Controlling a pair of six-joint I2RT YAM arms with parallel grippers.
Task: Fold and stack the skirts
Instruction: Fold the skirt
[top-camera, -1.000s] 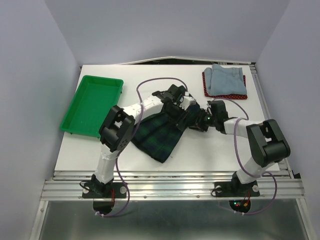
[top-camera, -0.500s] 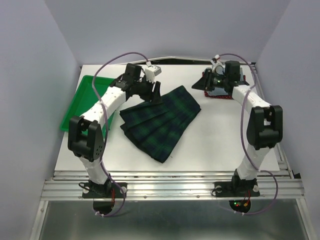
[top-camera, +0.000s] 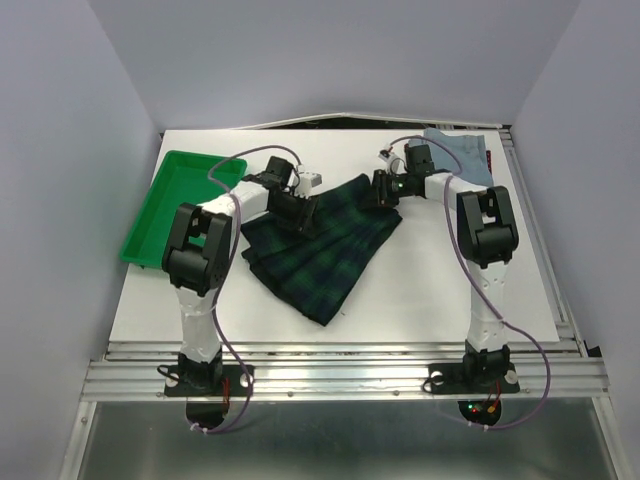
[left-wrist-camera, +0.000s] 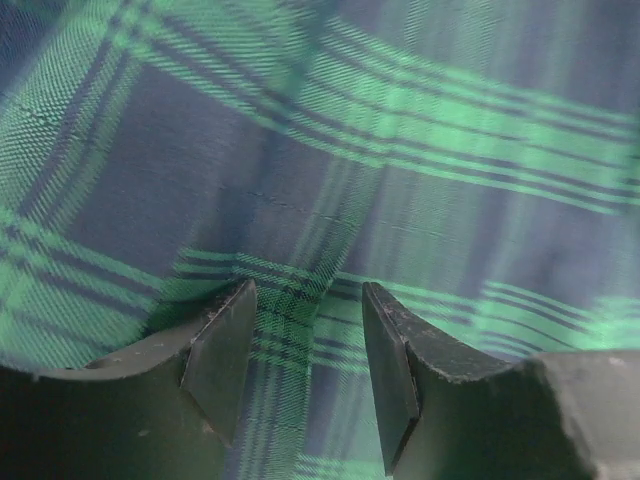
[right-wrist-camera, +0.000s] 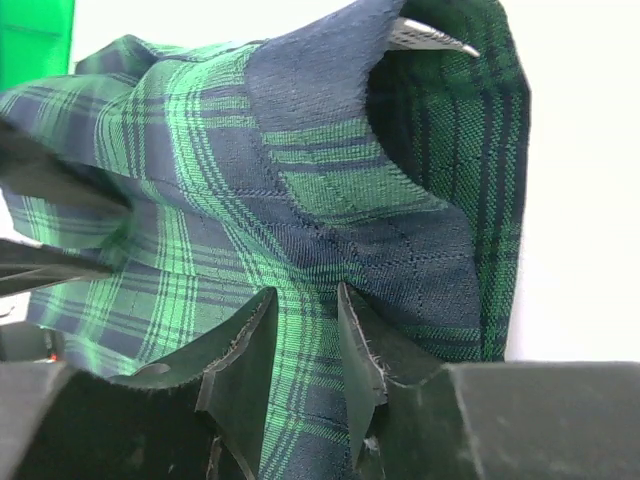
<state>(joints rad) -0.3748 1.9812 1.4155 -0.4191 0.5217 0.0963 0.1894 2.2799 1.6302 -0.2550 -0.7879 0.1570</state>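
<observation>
The plaid skirt (top-camera: 320, 245) lies spread in the middle of the table. My left gripper (top-camera: 297, 208) is down on its far left edge. In the left wrist view the left gripper (left-wrist-camera: 305, 300) has a ridge of plaid cloth (left-wrist-camera: 400, 150) between its narrowly parted fingers. My right gripper (top-camera: 383, 190) is at the skirt's far right corner. In the right wrist view the right gripper (right-wrist-camera: 308, 300) has its parted fingers over bunched plaid cloth (right-wrist-camera: 300, 180) near the waistband. The folded denim skirt (top-camera: 462, 152) lies at the back right. The red dotted skirt is mostly hidden.
The bright green tray (top-camera: 180, 208) stands at the table's left side, close to the left arm. The right arm's elbow (top-camera: 487, 225) stands over the right part of the table. The table's far edge meets the back wall.
Both arms have dropped onto the plaid skirt's far edge. The right gripper has left the denim stack. The skirt lies roughly as before.
</observation>
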